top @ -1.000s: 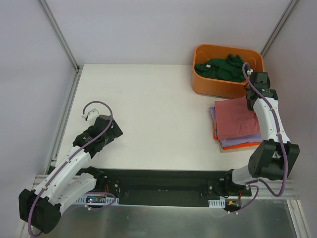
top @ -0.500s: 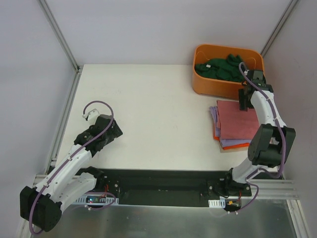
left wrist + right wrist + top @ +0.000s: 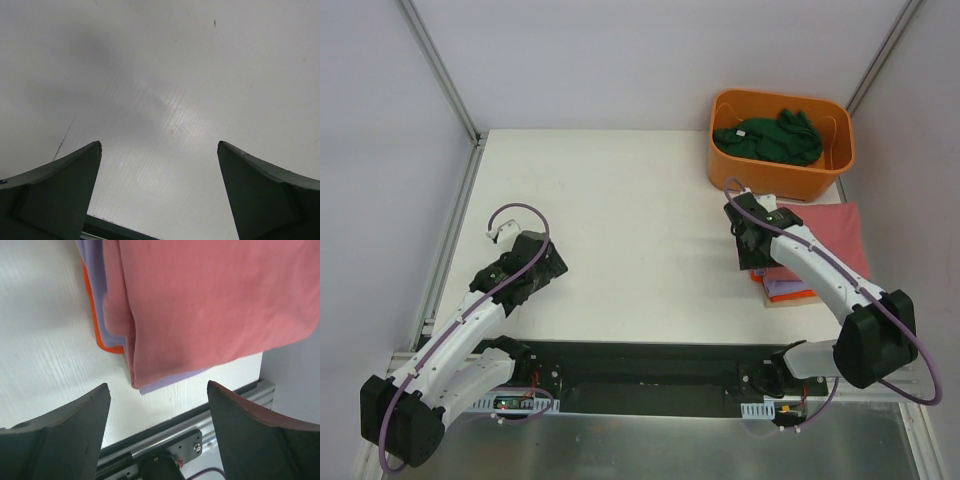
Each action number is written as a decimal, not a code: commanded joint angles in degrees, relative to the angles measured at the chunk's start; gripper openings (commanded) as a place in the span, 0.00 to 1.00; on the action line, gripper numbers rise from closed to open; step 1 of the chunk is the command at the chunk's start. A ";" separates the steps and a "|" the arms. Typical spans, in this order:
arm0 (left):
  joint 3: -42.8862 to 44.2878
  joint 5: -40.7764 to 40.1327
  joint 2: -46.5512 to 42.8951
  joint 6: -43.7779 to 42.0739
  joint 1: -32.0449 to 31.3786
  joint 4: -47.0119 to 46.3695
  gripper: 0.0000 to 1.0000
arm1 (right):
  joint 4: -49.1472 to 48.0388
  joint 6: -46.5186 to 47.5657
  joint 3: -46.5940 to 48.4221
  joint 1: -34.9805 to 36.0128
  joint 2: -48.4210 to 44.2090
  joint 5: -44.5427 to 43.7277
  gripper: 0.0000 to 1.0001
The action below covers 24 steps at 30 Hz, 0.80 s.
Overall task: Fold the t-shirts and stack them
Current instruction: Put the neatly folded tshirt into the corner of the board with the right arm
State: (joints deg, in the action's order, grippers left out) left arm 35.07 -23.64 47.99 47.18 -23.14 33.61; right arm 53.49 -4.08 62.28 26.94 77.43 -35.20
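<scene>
— White table (image 3: 620, 220), grey walls behind it. What's different from a second ago?

— The right arm. It was reaching along the right side of the rigid orange plastic tub (image 3: 790, 181), above the stack. Now it has swung round to the tub's near-left corner, and the right gripper (image 3: 157, 386) hangs low over the left edge of the stack there, with its fingers wide apart and nothing between them.

— So it has let go of the shirt?

— I think so. The large dusty red-pink cotton t-shirt (image 3: 215, 300) lies folded and flat just beside the tub's near wall, on top of the pile. The wrist view shows a lavender-purple tee (image 3: 95, 262) under it and an orange tee (image 3: 102, 346) at the bottom. Their edges are stepped rather than flush.

— And the left arm?

— It hasn't moved. It is well apart from the tub, far to its left. The left gripper (image 3: 159, 145) is spread open over bare table and holds nothing.

— What does that mean for the job?

— Three tees look stacked. A crumpled dark green t-shirt (image 3: 765, 138) is inside the tub, unfolded. In my judgement that one comes next: it has to be lifted out, spread on the open table to the tub's left, folded, and put on the pile.
</scene>
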 commanded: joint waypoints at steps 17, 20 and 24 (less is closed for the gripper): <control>0.00 0.08 0.35 0.98 0.64 1.29 0.99 | 0.55 -12.01 -4.18 -0.22 5.02 -5.93 0.31; 0.09 0.17 0.70 0.98 0.72 1.29 0.99 | 1.52 -11.13 -4.80 -0.31 2.21 -4.79 0.24; 0.26 0.26 1.23 1.07 0.72 1.29 0.99 | 2.66 -9.90 -5.24 -0.57 0.18 -3.04 0.12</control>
State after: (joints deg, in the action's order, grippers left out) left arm 35.07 -23.57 48.75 47.24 -23.14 33.76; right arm 53.04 -14.24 57.49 26.74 81.10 -38.72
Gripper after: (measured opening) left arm 0.990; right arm 0.175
